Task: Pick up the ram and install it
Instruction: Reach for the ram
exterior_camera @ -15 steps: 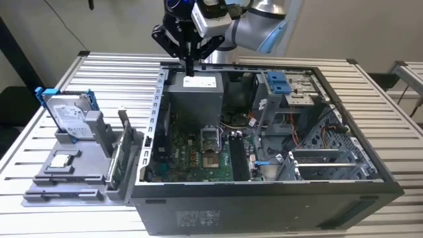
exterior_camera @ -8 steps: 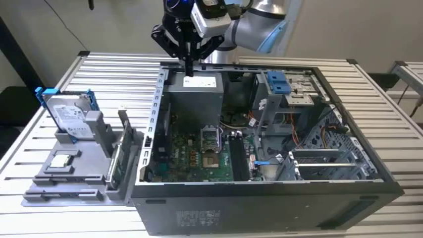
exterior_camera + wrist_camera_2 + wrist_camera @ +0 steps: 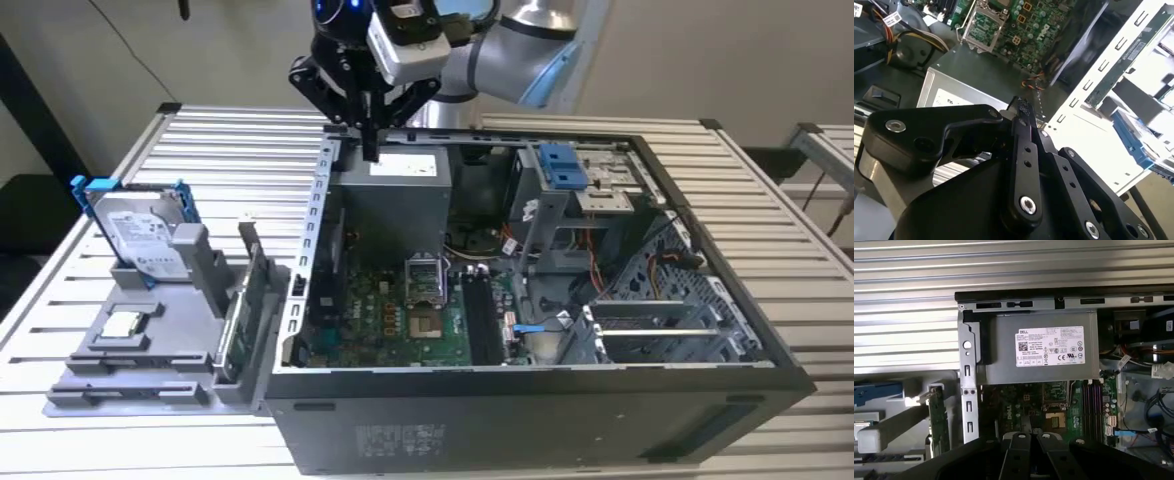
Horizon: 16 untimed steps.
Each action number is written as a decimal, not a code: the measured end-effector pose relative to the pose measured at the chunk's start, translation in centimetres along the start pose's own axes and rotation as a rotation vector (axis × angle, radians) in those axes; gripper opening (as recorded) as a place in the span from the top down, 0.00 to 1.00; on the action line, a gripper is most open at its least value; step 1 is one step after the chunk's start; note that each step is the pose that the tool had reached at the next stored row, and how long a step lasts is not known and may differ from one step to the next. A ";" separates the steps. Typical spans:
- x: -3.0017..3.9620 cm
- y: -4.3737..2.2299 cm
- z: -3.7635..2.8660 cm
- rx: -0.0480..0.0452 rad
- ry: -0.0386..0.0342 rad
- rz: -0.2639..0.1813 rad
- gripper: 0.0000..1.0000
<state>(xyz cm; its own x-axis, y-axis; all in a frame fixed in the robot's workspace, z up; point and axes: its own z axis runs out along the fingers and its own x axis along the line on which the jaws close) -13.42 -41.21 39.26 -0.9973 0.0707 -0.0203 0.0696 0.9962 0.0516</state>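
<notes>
1. Lower left of the exterior view: a grey holder lies on the table beside the case. A thin board stands on edge along the holder's case side. I take it for an expansion card, though its face is turned away, so I cannot be sure. Nothing touches it.
2. Behind it in the holder, the hard drive stands upright.
3. Centre: the case lies open. The motherboard is on its floor, and the long dark slots run just beside the processor socket.
4. Upper centre: the power supply fills the case's far left corner.
5. Top: the gripper hangs over the power supply, pointing down. Its fingers are pressed together and hold nothing, as the second wrist view also shows.
6. Judgement: the pick has not begun. The gripper is well apart from the ram, and nothing has been lifted or seated.
7. A grasp would call for spread fingers set across the ram's thin edge, clear of the holder's walls and the case's side.
</notes>
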 end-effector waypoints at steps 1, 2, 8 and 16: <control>0.18 -0.19 -0.01 -0.0002 -0.0004 0.000 0.89; 0.37 -0.34 -0.02 -0.0004 -0.0008 0.000 0.89; 2.33 -0.79 -0.05 -0.0007 -0.0039 -0.001 0.89; 5.54 -1.54 -0.12 -0.0015 -0.0103 -0.002 0.89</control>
<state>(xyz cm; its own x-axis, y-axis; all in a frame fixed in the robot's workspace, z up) -19.05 -42.36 39.19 -0.9971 0.0697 -0.0307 0.0680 0.9963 0.0531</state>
